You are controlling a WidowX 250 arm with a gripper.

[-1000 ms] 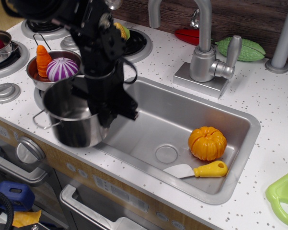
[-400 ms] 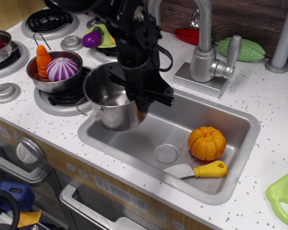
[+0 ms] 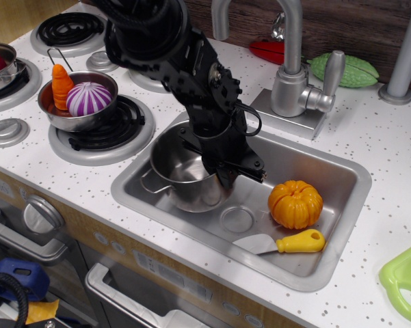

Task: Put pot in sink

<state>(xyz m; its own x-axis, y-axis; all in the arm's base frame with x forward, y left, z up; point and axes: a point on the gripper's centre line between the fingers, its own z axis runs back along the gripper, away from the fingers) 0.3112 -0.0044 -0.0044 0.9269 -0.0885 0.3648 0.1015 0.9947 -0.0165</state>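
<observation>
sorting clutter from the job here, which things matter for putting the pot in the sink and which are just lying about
Job: pot, sink, gripper with jaws on the pot's rim.

Lying about: orange pumpkin, yellow-handled knife, bowl of toy vegetables, green gourd, faucet.

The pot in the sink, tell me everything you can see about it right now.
The pot is a shiny steel cylinder, open-topped and empty, with a thin wire loop handle showing on its left side. It stands roughly upright, slightly tilted, in the left half of the sink, left of the drain. The black gripper is clamped on its right rim. Whether its base fully rests on the sink floor is unclear.
</observation>
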